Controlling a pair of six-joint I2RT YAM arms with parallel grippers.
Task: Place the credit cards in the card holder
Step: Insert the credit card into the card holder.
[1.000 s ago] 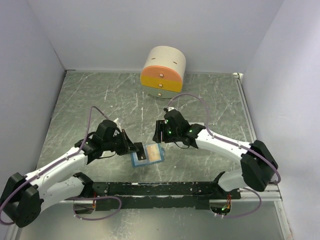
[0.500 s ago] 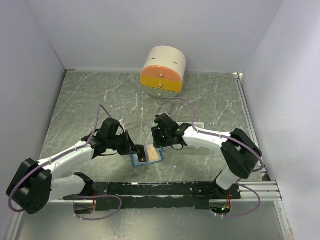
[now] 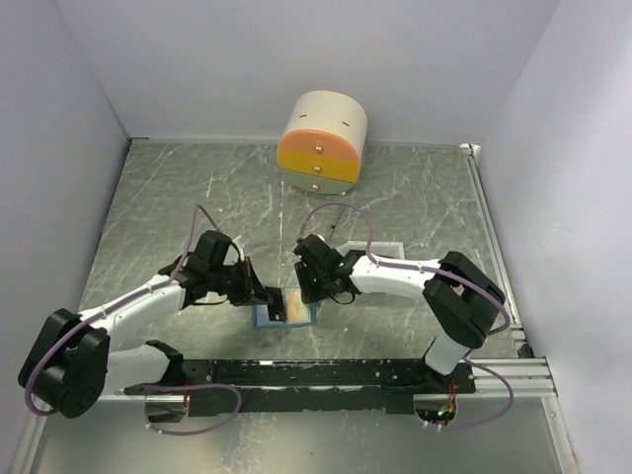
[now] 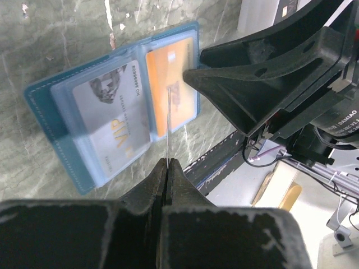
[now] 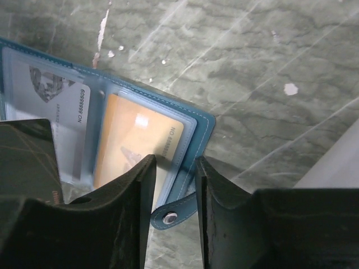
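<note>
Card holder (image 4: pixel 42 112) lay open at the near middle of the table (image 3: pixel 178 197); left gripper (image 4: pixel 167 162), pinched shut on a thin dark card (image 5: pixel 28 168) edge-on above it, likely needed the half-open, empty right gripper (image 5: pixel 174 162) to pin the tabbed edge flat first.

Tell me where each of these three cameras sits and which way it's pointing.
Top external: fixed above and behind the arms, looking down on the table; both arms, left gripper and right gripper, show.
Left wrist: on the left arm, looking along its fingers, shut on a thin card, to the card holder; the right gripper shows.
Right wrist: on the right arm, looking down between its parted fingers.
Shared: both wrist views show the open card holder and orange card.
</note>
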